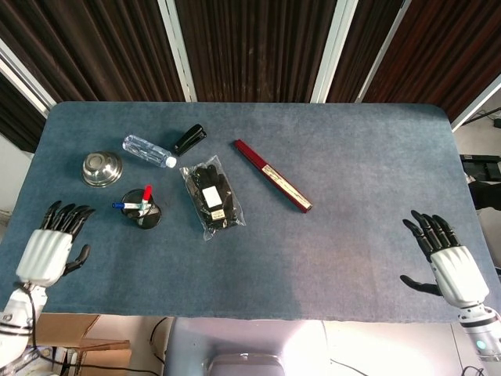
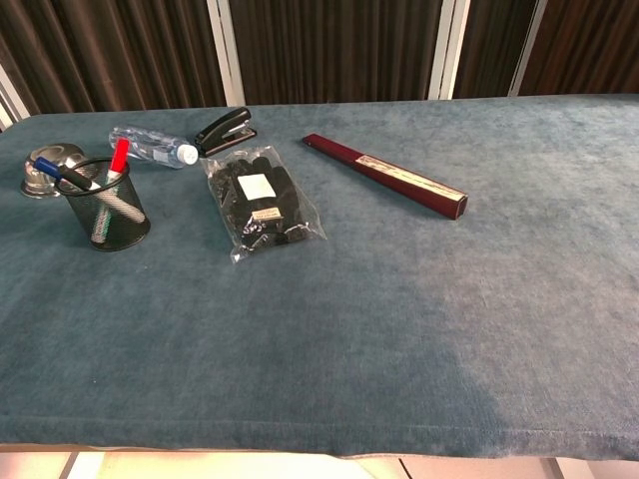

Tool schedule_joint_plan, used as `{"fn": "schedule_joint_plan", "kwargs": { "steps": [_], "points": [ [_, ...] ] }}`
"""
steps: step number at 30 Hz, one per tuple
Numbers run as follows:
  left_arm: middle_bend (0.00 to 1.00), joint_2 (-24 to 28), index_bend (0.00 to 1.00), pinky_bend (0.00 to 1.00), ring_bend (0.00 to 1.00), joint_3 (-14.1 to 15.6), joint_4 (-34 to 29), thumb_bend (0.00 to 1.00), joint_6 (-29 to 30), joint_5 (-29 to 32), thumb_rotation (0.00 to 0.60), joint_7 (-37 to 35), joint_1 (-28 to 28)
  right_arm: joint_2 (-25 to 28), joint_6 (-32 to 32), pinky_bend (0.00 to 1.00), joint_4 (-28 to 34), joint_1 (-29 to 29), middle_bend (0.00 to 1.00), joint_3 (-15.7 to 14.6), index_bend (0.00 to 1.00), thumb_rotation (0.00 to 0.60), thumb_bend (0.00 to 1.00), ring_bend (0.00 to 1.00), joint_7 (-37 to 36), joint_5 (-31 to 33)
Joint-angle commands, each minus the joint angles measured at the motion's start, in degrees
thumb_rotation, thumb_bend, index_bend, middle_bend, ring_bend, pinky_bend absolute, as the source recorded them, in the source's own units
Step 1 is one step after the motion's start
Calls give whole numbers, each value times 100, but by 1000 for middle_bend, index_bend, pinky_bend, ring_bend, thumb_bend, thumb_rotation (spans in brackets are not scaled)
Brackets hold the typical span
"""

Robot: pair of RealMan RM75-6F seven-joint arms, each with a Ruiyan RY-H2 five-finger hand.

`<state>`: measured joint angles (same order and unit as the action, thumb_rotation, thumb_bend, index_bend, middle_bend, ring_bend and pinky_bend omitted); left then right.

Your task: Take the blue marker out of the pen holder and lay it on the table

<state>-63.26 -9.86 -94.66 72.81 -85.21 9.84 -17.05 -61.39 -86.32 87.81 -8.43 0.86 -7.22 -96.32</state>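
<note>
Plainly the left hand was spread and held nothing, over the worktop's near left corner; the reach called for a path up and inward, pinching the marker by its blue cap without tipping the holder; the marker stood slanted in the holder, just beyond the fingers; the right hand hung spread by the right edge.

blue marker is sitting in the black mesh pen holder, leaning toward 10 o'clock with its cap poking over the rim. Holder's upright on the table's left side.
</note>
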Motion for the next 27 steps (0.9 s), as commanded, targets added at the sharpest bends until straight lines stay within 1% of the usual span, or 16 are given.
{"fn": "schedule_joint_plan", "kwargs": {
  "steps": [1, 4, 7, 10, 14, 20, 24, 27],
  "points": [
    [201, -452, 212, 137, 169, -415, 691, 447, -722, 611, 600, 251, -694, -4, 7, 0, -24, -2, 44, 1, 0, 600, 51, 0, -29, 19],
    [226, -766, 234, 146, 191, -479, 1227, 446, -1050, 874, 600, 306, -988, -19, 12, 0, -57, 20, 44, -5, 0, 600, 52, 0, -49, 69],
    [249, -1011, 256, 154, 212, -447, 1644, 433, -1283, 1010, 600, 225, -1165, -31, -3, 0, -65, 56, 44, -19, 0, 600, 52, 0, -39, 107],
    [273, -1259, 276, 170, 236, -396, 2017, 387, -1248, 973, 600, 98, -1248, -21, -9, 0, -38, 80, 44, -23, 0, 600, 51, 0, -9, 141],
    [317, -1577, 329, 225, 296, -316, 2521, 341, -1076, 815, 600, -68, -1323, -2, -13, 0, 34, 90, 44, -19, 0, 600, 52, 0, 56, 155],
    [347, -1790, 366, 239, 333, -214, 2821, 335, -1068, 759, 600, -263, -1408, -9, 14, 0, 72, 86, 44, -15, 0, 600, 52, 0, 104, 175],
    [399, -1906, 417, 256, 379, -203, 2903, 325, -972, 728, 600, -420, -1439, -13, 34, 0, 63, 77, 44, -12, 0, 600, 52, 0, 98, 183],
    [424, -1951, 434, 264, 400, -187, 2954, 321, -962, 721, 600, -445, -1478, -7, 40, 0, 59, 73, 45, -9, 0, 600, 52, 0, 80, 189]
  ]
}}
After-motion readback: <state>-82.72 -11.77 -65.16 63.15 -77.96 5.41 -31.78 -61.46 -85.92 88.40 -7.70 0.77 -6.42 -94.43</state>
